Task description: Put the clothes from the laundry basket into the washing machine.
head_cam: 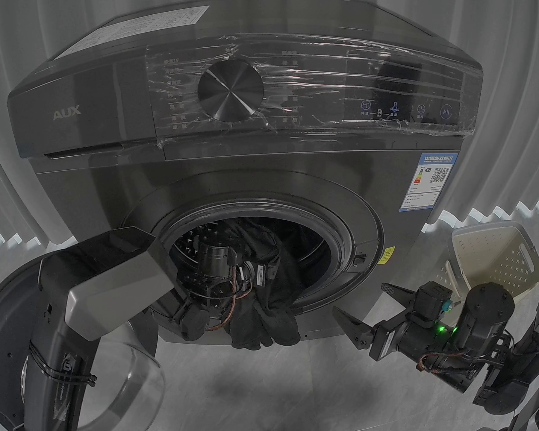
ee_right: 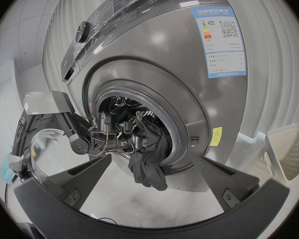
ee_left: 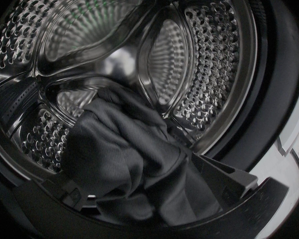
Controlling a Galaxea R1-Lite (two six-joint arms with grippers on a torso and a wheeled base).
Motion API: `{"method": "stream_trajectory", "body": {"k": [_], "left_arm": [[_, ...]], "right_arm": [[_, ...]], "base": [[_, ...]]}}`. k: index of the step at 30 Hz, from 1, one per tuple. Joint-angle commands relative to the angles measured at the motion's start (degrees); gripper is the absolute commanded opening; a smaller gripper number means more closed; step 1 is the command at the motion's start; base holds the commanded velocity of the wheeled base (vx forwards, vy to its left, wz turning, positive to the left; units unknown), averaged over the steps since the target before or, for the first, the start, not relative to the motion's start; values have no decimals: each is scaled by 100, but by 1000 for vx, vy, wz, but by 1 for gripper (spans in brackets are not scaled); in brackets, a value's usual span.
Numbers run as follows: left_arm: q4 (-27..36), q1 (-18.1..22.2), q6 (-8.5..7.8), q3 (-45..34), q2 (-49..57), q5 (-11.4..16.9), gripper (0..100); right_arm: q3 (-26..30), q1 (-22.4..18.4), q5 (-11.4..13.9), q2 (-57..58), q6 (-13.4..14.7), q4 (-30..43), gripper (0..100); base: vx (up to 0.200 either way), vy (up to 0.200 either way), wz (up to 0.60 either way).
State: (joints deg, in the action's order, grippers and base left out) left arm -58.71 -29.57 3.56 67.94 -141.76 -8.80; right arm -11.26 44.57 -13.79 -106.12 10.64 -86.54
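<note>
Front-loading washing machine [head_cam: 269,169], door [head_cam: 6,330] swung fully open at about 8 o'clock from the round opening.

Left arm is in through the opening. Left claw [ee_left: 129,173] sits inside the drum [ee_left: 206,50], released: its fingers [ee_left: 222,178] stand wide apart, with cloth bunched loosely in the gap between them.

Dark garment [head_cam: 269,306] is half in, half out. One part is heaped on the drum floor in front of the left claw. The rest is draped over the lower lip of the opening at 6 o'clock and hangs down the machine's front, its end clear of the floor [head_cam: 317,384]. From the right wrist camera the hanging part [ee_right: 149,170] shows as a crumpled fold below the door ring.

Right claw [head_cam: 359,299] is outside the machine, at about 4 o'clock from the opening, well above the floor. It is released too, jaws spread and nothing between them, tips pointing toward the machine's lower front.

Laundry basket [head_cam: 497,258], pale and perforated, stands on the floor at 3 to 4 o'clock from the opening, just behind the right arm. Its inside is hidden from here, so I cannot tell what it contains.
</note>
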Motion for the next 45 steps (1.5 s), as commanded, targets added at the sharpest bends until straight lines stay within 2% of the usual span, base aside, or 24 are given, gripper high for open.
{"method": "stream_trajectory", "body": {"k": [1, 4, 9, 20, 21, 26, 31, 38, 44, 45], "left_arm": [[176, -13, -57, -378, 228, 98, 100], [308, -13, -66, -492, 246, 265, 100], [369, -22, -180, -360, 88, 291, 100], [378, -13, -180, 9, -457, 283, 100], [369, -13, -180, 26, -484, 283, 0], [334, 22, -180, 299, -519, 239, 0], [308, 66, -110, 756, -501, 133, 0], [123, 189, -31, 1485, -668, -157, 0], [97, 215, -22, 1652, -756, -166, 0], [105, 215, -31, 1644, -747, -166, 100]], "right_arm": [[1, 8, -1, -23, -1, -3, 100], [1, 8, -1, -49, -1, -3, 100], [1, 8, -1, -58, -1, -3, 100], [-16, 43, -1, -67, 8, -3, 100], [-16, 43, -1, -67, 8, -3, 100], [-7, 52, -1, -67, 8, -3, 100], [-7, 52, -1, -67, 8, -3, 100], [-16, 52, -1, -67, -1, -3, 100], [-7, 43, -1, -58, -1, -3, 100], [-7, 43, -1, -67, -1, -3, 100]], "base": [[0, 0, 0], [0, 0, 0], [0, 0, 0], [0, 0, 0], [0, 0, 0], [0, 0, 0], [0, 0, 0], [0, 0, 0], [0, 0, 0], [0, 0, 0]]}}
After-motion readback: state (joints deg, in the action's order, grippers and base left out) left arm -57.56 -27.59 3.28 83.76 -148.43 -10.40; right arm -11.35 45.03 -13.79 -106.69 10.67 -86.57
